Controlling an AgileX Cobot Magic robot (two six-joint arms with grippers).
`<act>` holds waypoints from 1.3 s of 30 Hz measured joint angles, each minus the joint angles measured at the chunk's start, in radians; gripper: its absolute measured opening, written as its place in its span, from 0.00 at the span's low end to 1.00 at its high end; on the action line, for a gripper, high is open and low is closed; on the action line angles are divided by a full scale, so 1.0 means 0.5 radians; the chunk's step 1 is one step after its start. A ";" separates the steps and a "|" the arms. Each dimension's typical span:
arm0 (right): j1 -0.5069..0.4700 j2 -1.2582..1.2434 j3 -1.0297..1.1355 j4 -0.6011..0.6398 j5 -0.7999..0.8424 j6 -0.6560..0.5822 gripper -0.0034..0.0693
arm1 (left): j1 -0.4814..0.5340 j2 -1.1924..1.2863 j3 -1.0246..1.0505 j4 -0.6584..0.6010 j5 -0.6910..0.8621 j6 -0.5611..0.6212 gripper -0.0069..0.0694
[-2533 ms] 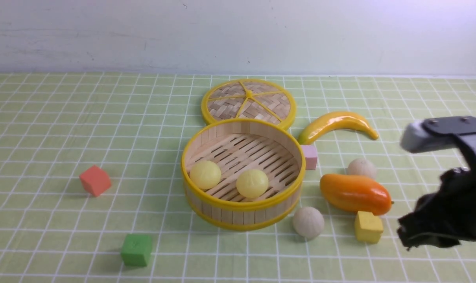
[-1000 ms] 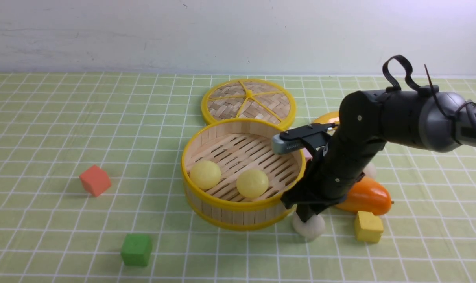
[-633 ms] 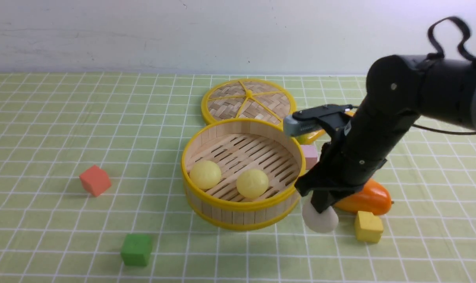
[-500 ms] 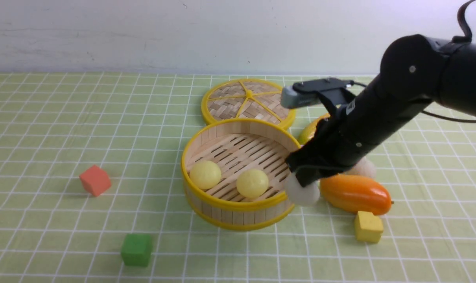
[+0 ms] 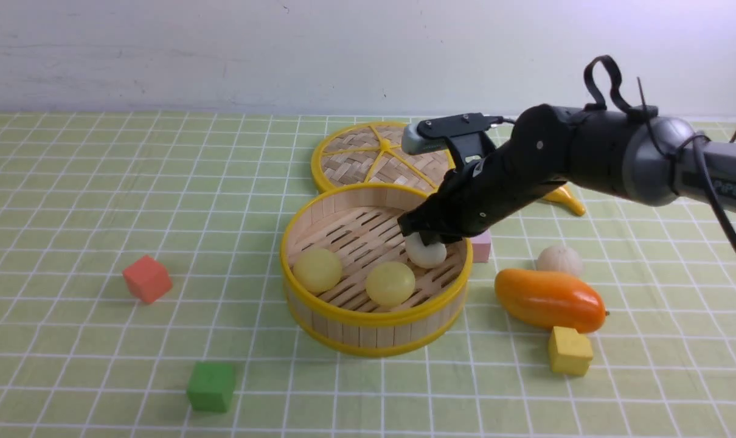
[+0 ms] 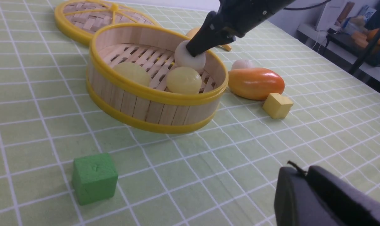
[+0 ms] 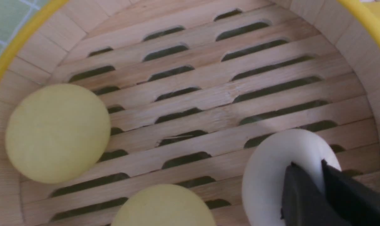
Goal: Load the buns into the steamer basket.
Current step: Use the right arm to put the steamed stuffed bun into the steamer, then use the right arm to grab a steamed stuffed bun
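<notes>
front view: right gripper (image 5: 429, 238) pinches white bun (image 5: 426, 252) inside basket (image 5: 376, 317); best lower fully, release gently, lift straight. left gripper (image 6: 303, 171): cannot tell its state.

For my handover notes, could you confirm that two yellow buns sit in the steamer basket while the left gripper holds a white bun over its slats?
The right gripper holds that white bun, as the front view shows; the rest stands.

— Steamer basket, round, bamboo, yellow-rimmed (image 5: 377, 317): contents?
— Two smooth pale-yellow round buns (image 5: 390, 284).
— Behind it?
— Flat round woven lid (image 5: 350, 164).
— Right?
— Elongated orange mango (image 5: 548, 300).
</notes>
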 joint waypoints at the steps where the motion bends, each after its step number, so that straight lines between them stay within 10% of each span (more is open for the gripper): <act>1: 0.000 0.012 -0.002 -0.002 -0.002 0.000 0.17 | 0.000 0.000 0.000 0.000 0.000 0.000 0.15; 15: -0.051 -0.275 -0.161 -0.194 0.463 0.043 0.85 | 0.000 0.000 0.000 0.000 0.000 0.000 0.15; 23: -0.432 -0.270 -0.161 -0.511 0.838 0.508 0.68 | 0.000 0.000 0.000 0.000 0.000 0.000 0.15; 39: -0.513 0.044 -0.152 -0.429 0.540 0.503 0.55 | 0.000 0.000 0.000 0.000 0.000 0.000 0.17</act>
